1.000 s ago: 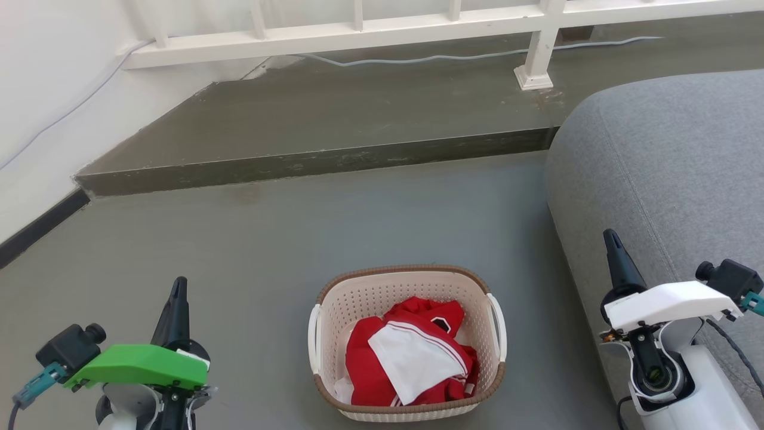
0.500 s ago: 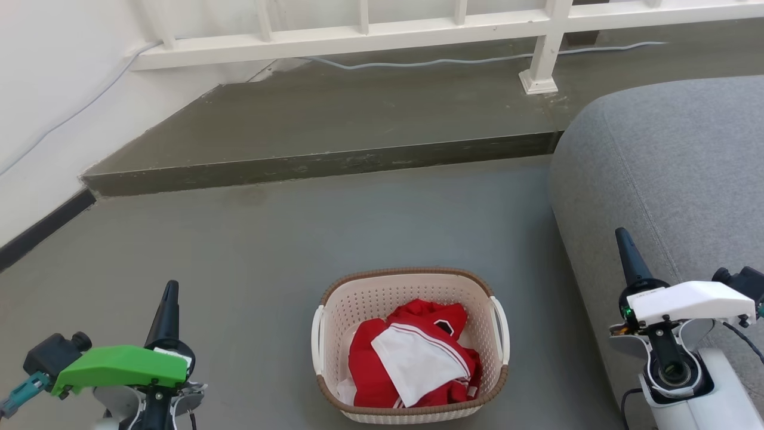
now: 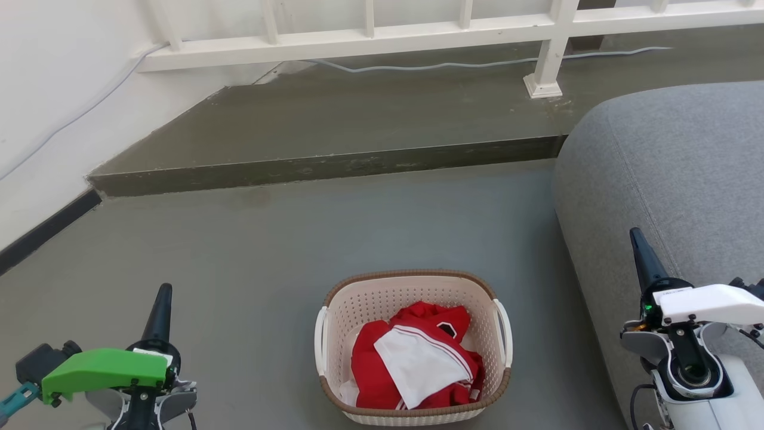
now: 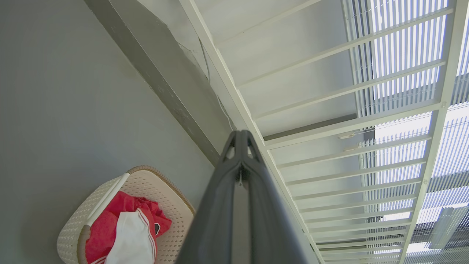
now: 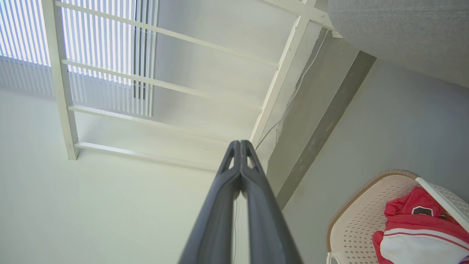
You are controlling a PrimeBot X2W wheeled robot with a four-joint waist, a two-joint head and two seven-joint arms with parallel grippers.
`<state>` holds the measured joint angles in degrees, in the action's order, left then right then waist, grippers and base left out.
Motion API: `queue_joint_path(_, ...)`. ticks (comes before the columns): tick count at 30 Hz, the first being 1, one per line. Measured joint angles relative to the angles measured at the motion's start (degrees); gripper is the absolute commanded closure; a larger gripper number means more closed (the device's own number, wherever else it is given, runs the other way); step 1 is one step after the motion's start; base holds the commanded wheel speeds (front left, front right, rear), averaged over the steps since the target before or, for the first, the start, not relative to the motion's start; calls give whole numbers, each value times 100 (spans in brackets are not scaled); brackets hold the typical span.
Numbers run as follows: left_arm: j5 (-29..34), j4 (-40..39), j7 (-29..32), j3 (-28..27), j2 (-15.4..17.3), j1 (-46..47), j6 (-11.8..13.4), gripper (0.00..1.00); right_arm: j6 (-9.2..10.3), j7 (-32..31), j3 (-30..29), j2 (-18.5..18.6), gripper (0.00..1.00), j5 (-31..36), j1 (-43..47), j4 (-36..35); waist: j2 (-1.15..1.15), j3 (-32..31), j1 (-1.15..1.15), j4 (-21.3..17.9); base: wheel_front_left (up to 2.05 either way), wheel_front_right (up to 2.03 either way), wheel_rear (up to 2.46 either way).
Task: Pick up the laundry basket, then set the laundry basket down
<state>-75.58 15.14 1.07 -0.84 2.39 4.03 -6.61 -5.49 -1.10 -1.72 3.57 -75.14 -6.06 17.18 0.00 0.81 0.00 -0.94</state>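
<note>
Two grippers sit nearest the camera: the left gripper [image 3: 162,294] and the right gripper [image 3: 637,242] each have their long dark fingers pressed together on nothing, well apart from the load. Between them, the small cream perforated plastic laundry basket with brown woven-look rim and white side handles [image 3: 382,301] stands upright on the grey floor [image 3: 286,239], holding a crumpled red-and-white garment [image 3: 418,364]. That fits a basket awaiting its lift, or one already set back down; nothing here settles which. Beyond are a grey fabric sofa [image 3: 668,179], a low concrete step [image 3: 334,119] and a white railing [image 3: 358,39].
</note>
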Motion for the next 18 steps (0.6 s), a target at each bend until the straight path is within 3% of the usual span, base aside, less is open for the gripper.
queue_joint_path(18, -1145, 49, 341, -234, 0, 1, -1, 100, -104, -346, -399, -68, 100, -1180, 57, -53, 0, -47, 0, 68, 0, 0, 0)
